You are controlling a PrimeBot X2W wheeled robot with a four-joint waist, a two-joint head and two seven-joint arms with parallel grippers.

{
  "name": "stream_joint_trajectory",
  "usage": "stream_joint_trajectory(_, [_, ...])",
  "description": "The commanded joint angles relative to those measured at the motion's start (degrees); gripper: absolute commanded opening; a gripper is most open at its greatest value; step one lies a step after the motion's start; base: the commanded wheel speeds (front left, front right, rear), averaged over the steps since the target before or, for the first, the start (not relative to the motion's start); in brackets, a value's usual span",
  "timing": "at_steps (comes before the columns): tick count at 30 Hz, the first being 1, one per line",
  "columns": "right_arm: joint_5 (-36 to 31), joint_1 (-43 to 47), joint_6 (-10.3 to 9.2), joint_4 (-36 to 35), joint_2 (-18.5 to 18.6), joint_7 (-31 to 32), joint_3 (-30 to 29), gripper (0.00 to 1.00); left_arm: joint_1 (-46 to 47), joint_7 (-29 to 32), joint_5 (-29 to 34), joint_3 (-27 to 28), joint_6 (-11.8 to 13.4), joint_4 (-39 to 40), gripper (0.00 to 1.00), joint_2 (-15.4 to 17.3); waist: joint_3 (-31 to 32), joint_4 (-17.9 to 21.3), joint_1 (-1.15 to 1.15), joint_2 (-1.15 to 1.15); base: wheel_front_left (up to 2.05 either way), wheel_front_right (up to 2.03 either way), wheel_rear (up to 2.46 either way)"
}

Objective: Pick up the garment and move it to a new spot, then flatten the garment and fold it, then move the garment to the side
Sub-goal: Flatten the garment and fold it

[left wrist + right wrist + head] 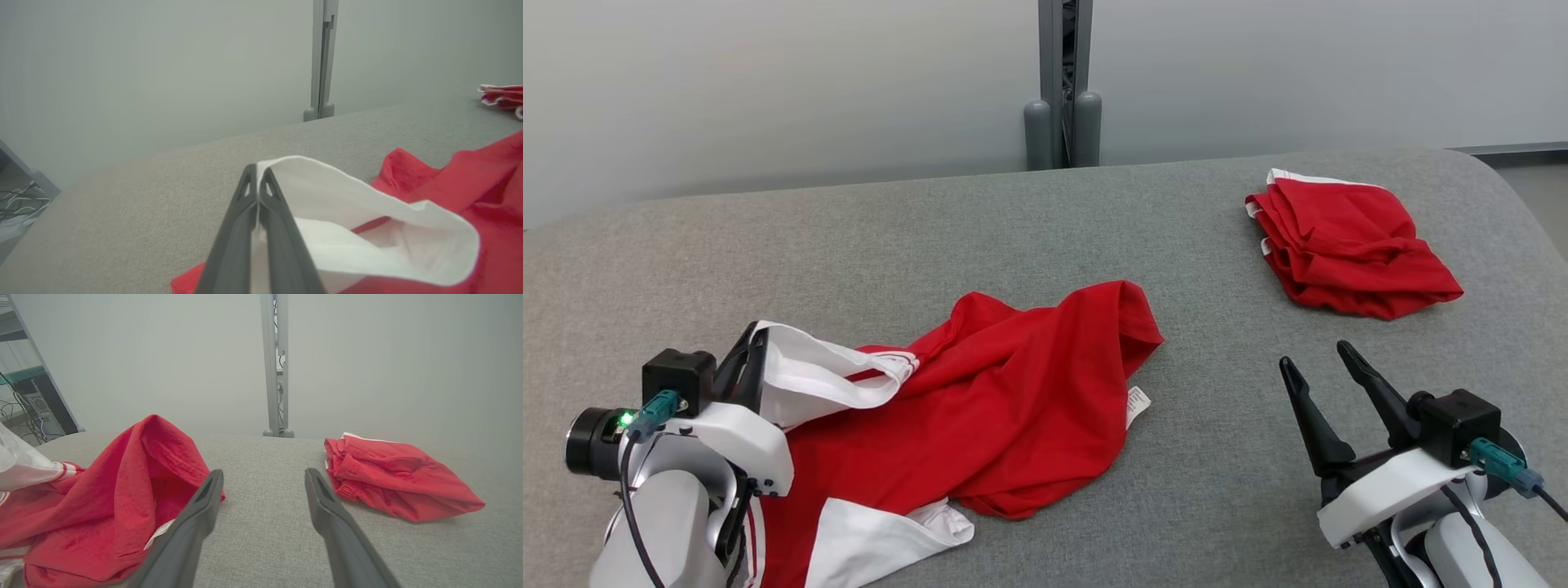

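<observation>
The garment (996, 408) is a red shirt with white sleeves, lying crumpled on the grey table (1045, 229) left of centre. My left gripper (752, 339) is shut on the garment's white sleeve edge (327, 183), which it holds lifted slightly off the table at the lower left. In the left wrist view the two dark fingers (241, 228) are pressed together with white cloth between them. My right gripper (1319, 363) stands open at the lower right, holding nothing, to the right of the garment (122, 490).
A second red garment (1347, 245), folded, lies at the far right of the table; it also shows as a red bundle (392, 473) in the right wrist view. A grey post (1063, 82) stands behind the table's far edge. Bare cloth lies between the two garments.
</observation>
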State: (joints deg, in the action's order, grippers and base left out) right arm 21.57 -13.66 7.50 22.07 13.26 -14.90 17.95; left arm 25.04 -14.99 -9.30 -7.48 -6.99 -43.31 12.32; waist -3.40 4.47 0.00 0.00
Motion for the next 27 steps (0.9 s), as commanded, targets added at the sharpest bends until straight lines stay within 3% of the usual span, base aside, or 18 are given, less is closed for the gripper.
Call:
stream_joint_trajectory(1, [-0.11, -0.81, -0.01, 0.35, 0.11, -0.35, 0.18, 1.0, 1.6, -0.19, -0.47, 0.44, -0.19, -1.99, 0.0, 0.9, -0.25, 0.29, 0.0, 0.0, 0.0, 0.0, 0.0])
stream_joint_trajectory(18, [0.02, -3.63, -0.01, 1.84, 0.27, -0.35, 3.09, 1.0, 8.08, -0.19, -0.25, 0.74, -0.45, -6.35, 0.0, 2.93, -1.46, 2.06, 0.0, 0.0, 0.0, 0.0, 0.0])
stream_joint_trajectory(19, [0.07, -3.76, -0.01, 1.9, 0.31, -0.31, 3.27, 1.0, 8.39, -0.19, -0.3, 0.85, -0.45, -6.8, 0.31, 3.19, -1.59, 2.24, 0.0, 0.0, 0.0, 0.0, 0.0])
stream_joint_trajectory(20, [0.14, -3.95, -0.01, 1.93, 0.31, -0.29, 3.45, 1.0, 8.51, -0.19, -0.31, 0.96, -0.46, -7.45, 0.84, 3.4, -1.7, 2.42, 0.0, 0.0, 0.0, 0.0, 0.0])
stream_joint_trajectory(21, [0.21, -4.09, -0.01, 1.93, 0.32, -0.28, 3.56, 1.0, 8.67, -0.19, -0.36, 1.15, -0.46, -7.57, 1.0, 3.46, -1.79, 2.55, 0.0, 0.0, 0.0, 0.0, 0.0])
stream_joint_trajectory(27, [0.05, -3.75, -0.01, 2.1, 0.34, -0.28, 3.02, 1.0, 7.77, -0.19, -0.26, 2.11, -0.48, -6.98, 1.0, 3.4, -2.12, 1.98, 0.0, 0.0, 0.0, 0.0, 0.0])
